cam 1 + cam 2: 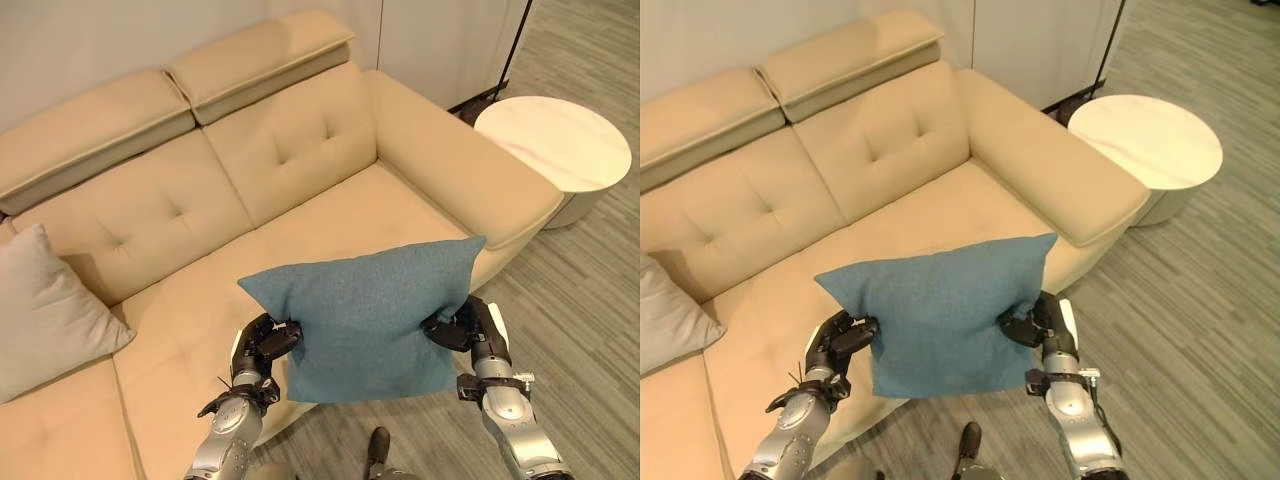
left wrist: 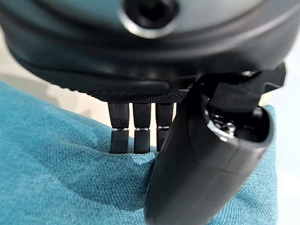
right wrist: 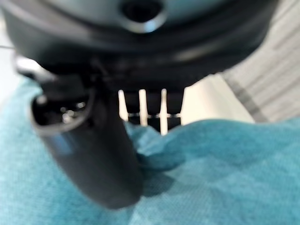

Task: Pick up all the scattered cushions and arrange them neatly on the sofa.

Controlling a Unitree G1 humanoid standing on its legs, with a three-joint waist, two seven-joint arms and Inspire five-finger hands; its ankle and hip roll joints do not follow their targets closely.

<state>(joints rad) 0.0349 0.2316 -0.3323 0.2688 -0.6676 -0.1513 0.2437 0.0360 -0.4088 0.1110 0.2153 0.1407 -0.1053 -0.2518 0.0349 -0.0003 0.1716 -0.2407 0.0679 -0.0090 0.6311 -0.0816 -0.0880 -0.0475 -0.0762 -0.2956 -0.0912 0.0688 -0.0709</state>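
Teal cushion (image 1: 370,315) held up in front of the robot, between both hands, over the front edge of the sofa (image 1: 300,170) seat; its upper part overlaps the seat in the head views, its lower edge hangs over the grey wood-look floor (image 1: 580,300). Cushion roughly square, corners pointed, tilted slightly so the right upper corner sits higher. Left hand (image 1: 262,345) grips the cushion's left edge: in the left wrist view the fingers (image 2: 126,136) press into the fabric from one side and the thumb (image 2: 197,178) closes over it from the other, cloth pinched between. Right hand (image 1: 470,330) grips the right edge the same way; right wrist view shows the thumb (image 3: 93,154) pressed down on bunched teal fabric, the fingers (image 3: 150,110) going behind the fold. Both hands closed on cloth, none of it slack between them. Sofa is cream, tufted back, two headrest pads on top, a broad armrest (image 1: 470,170) on the robot's right. Light grey cushion (image 1: 45,305) leans against the sofa back at the far left of the seat, well apart from the teal one. Round white side table (image 1: 555,145) stands on the floor just beyond the armrest; tabletop pale, faintly marbled. A thin dark pole (image 1: 512,45) rises behind it, near the wall.
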